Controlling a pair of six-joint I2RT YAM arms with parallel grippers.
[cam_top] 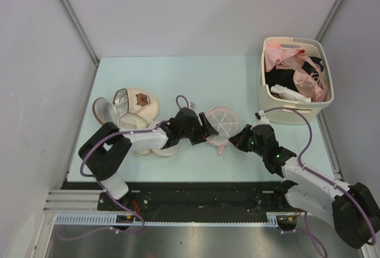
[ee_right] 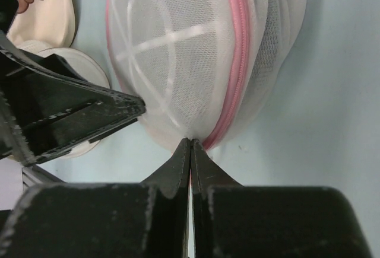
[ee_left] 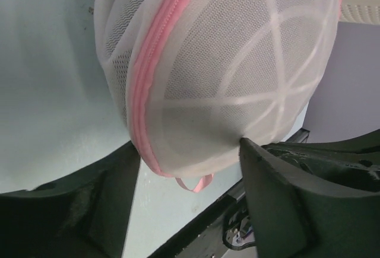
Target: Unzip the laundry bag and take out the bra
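Round bag (cam_top: pixel 221 121) of translucent white mesh, with pink zip rim and star ribs, sits mid-table (cam_top: pixel 178 74). Left gripper (ee_left: pixel 188 144) clasps its lower edge. Right gripper (ee_right: pixel 190 142), fingers pressed together, pinches the zip rim. Contents indiscernible.

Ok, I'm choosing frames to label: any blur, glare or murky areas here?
Top view: even light, sharp throughout, mild glare on the metal plate. Left wrist view: laundry bag mesh crisp, near jaws dark and soft. Right wrist view: bag sharp, jaws nearly black, their detail lost.
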